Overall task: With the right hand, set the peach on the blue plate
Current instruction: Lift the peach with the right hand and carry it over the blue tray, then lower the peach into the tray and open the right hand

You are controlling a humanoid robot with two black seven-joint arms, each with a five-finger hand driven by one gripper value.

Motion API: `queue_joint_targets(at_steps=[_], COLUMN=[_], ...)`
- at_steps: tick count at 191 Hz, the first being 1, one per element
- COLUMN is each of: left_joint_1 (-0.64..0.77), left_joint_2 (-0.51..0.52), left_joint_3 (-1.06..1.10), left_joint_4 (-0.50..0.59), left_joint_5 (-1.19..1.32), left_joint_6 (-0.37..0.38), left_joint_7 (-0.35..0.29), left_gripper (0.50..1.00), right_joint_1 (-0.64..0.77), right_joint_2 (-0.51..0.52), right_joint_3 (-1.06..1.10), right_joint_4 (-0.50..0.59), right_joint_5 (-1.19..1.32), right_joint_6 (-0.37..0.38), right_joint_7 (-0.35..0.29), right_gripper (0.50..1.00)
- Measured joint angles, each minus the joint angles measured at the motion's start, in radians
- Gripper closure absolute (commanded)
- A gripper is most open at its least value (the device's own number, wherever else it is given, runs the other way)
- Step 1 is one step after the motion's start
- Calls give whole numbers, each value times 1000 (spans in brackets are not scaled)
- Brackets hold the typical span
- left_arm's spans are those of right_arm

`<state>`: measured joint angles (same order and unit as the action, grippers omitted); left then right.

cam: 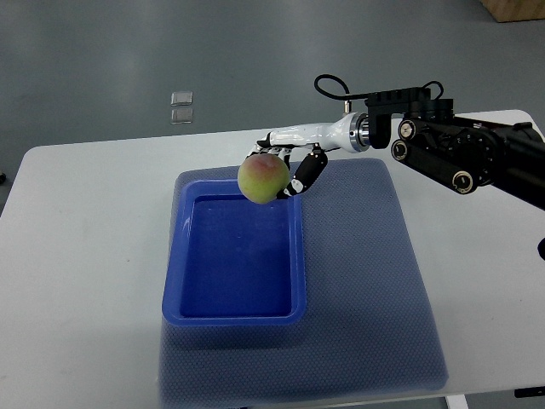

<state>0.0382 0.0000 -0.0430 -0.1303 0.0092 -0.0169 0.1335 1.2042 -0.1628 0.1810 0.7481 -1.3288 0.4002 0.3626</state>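
Observation:
A yellow-green peach with a pink blush [263,178] hangs above the far right corner of the blue plate [183,256], a deep rectangular blue tray. My right hand [283,170] is shut on the peach, white fingers wrapped behind it and a black-tipped thumb at its right side. The right arm [451,149] reaches in from the right edge. Nothing lies inside the tray. The left arm does not show.
The tray sits on a blue-grey mat [375,281] that covers the middle of a white table [77,256]. Two small clear squares [180,106] lie on the grey floor beyond the table's far edge.

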Motion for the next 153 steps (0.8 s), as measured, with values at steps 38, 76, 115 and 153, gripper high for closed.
queue_joint_targets(at_steps=[38, 76, 115, 153], left_joint_1=[0, 0, 0, 0], left_joint_2=[0, 0, 0, 0], left_joint_3=[0, 0, 0, 0], left_joint_4=[0, 0, 0, 0], left_joint_5=[0, 0, 0, 0], left_joint_6=[0, 0, 0, 0], left_joint_7=[0, 0, 0, 0], left_gripper=[500, 500, 500, 500], right_joint_1=[-6, -44, -63, -66], right_joint_2=[84, 130, 138, 136], right_joint_3=[-94, -137, -147, -147], right_joint_4=[-8, -26, -27, -27], right_joint_5=[-8, -9, -8, 0], right_joint_6=[-7, -28, -82, -73], right_joint_7=[-4, -10, -13, -13], right_gripper=[1000, 849, 646, 574])
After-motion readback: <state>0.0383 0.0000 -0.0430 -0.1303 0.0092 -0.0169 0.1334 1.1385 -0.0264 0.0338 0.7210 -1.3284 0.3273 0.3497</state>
